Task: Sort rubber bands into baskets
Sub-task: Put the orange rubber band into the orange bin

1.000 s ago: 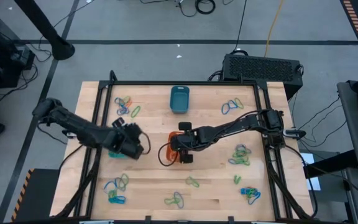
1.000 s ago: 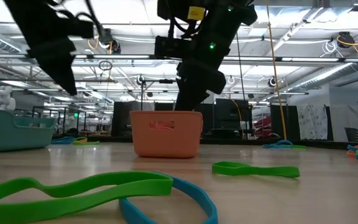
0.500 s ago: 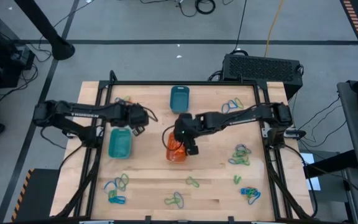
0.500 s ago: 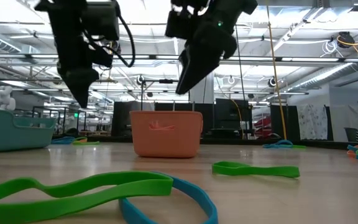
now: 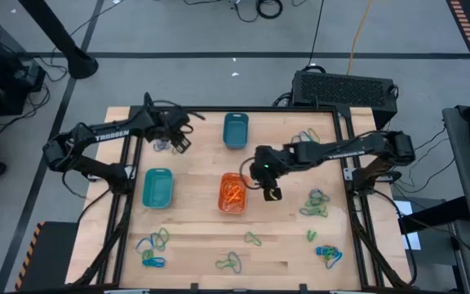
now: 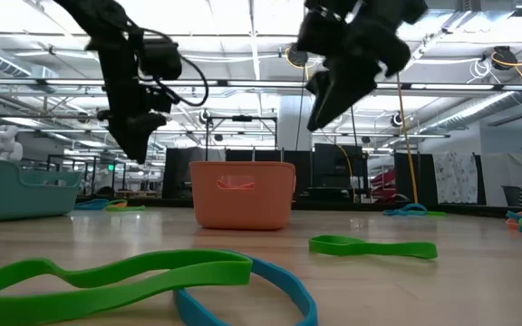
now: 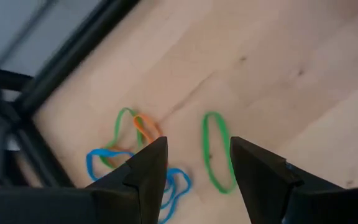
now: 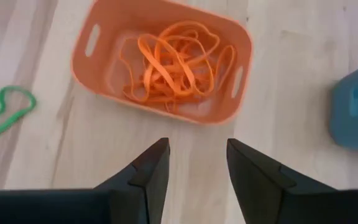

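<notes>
Over on the left, the left gripper [image 5: 180,137] hangs above the tangle of blue, green and orange rubber bands [image 7: 143,154] near the counter's [image 5: 194,237] far left corner, its fingers [image 7: 146,177] spread wide and holding nothing. The risk I see here is a muddled pick: the loops overlap, so closing on them could lift two colours at once and send the wrong one into a basket. The lone green band [image 7: 215,158] just beside the tangle looks the safer target.

The turquoise basket [image 5: 157,187] sits below that arm, the dark teal basket [image 5: 235,129] further along the far edge.

In the middle, the orange basket [image 8: 160,59] already holds a heap of orange bands [image 8: 176,59]. The right gripper [image 5: 269,181] hovers just beside it, raised off the counter, fingers [image 8: 145,180] apart and empty. A low sweep from here could clip the basket's rim and shove or tip it. More mixed clusters [image 5: 317,202] wait on the right side.
</notes>
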